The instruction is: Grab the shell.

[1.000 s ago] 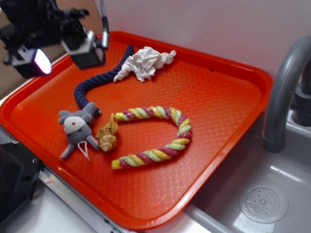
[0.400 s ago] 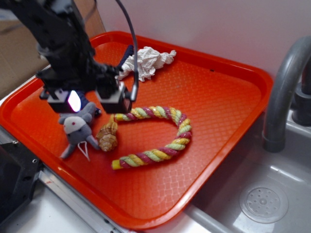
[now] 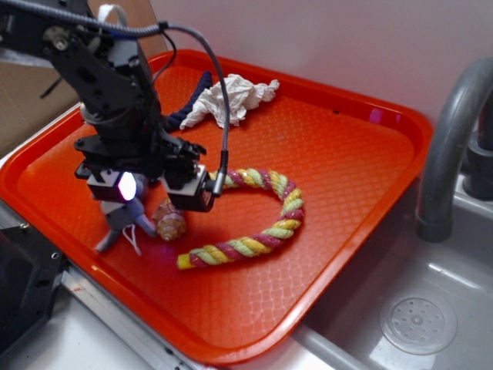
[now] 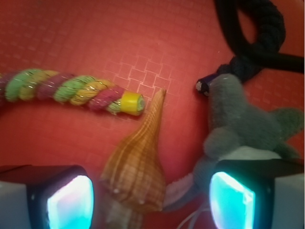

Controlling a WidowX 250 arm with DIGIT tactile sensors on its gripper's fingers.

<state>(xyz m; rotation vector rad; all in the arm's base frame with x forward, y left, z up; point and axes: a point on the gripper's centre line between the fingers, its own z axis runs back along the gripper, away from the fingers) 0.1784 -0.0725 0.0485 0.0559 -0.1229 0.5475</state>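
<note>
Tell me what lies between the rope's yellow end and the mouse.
The shell's pointed tip, over bare tray, lies between rope and mouse, seen in the wrist view.

1. Your exterior view looks down at an angle on the whole orange tray [image 3: 370, 146].
2. Your wrist view faces straight down, close to that tray [image 4: 71, 38].
3. Both share the shell [image 3: 171, 223] [image 4: 136, 167] lying on it.

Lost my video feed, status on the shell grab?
Gripper open, straddling the shell, not closed yet. Shell flat on the tray. Plush mouse crowds one finger; rope end near the tip.
</note>
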